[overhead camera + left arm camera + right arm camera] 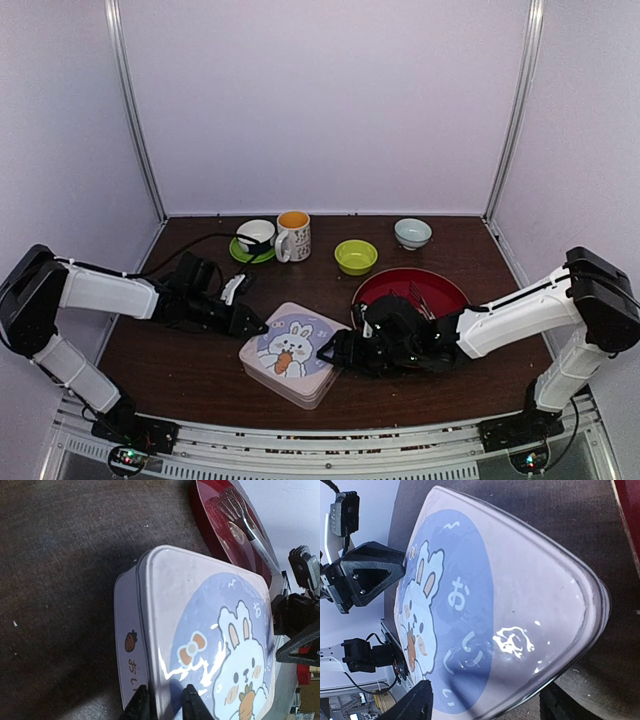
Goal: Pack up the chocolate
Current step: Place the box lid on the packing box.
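Now, tin (290, 355): near ctr-front of table (170, 365), bunny lid (200, 605) on and closed.
chocolate: none visible in any view (lid covers the tin's inside, so contents can't be told).
left gripper (165, 702): at tin's left end, low over the table. Its fingers (141, 707) are nearly together w/ the lid's rim btwn them, one outside the side wall, one on top of the lid, pinching the rim.
right gripper (485, 707): at tin's right corner, opposite the left one. Its fingers (412, 707) are spread wide, straddling the corner; can't tell if they touch the tin.
red plate (445, 285): just right of tin, behind the right arm; a metal fork lies in it.
back row, L to R: white cup (256, 233) on green saucer (240, 254), mug (294, 237) w/ orange inside, green bowl (356, 257), pale bowl (412, 233); all well apart from both grippers.
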{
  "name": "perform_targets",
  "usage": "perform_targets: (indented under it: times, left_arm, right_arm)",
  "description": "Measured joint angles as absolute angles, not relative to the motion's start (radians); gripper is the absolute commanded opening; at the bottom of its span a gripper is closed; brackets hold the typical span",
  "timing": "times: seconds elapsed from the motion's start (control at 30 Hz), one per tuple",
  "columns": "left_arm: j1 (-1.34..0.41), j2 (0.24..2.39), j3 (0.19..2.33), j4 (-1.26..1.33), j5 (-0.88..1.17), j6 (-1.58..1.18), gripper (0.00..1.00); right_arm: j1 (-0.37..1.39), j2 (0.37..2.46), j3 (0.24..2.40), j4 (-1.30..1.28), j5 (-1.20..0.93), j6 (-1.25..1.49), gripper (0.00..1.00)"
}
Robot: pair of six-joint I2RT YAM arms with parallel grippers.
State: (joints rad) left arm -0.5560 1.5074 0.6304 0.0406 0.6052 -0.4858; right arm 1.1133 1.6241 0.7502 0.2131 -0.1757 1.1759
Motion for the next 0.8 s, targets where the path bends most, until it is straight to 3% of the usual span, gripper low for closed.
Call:
perform_targets:
  times: [0.13, 0.47, 0.8]
  left_arm:
    - [-0.579, 1.522, 0.664, 0.016, 0.562, -0.476, 0.24]
    - [-0.606, 1.53, 0.688, 0.007, 0.508, -0.469, 0.24]
    - [-0.617, 1.534, 0.692, 0.009, 0.496, -0.47, 0.24]
  right_arm:
    - [1.113, 1.636, 0.75, 0.205, -0.184, 1.18, 0.61]
    - [1.111, 1.623, 0.687, 0.296, -0.186, 1.21, 0.54]
    - [1.099, 1.608, 0.551, 0.543, -0.189, 1.251, 0.31]
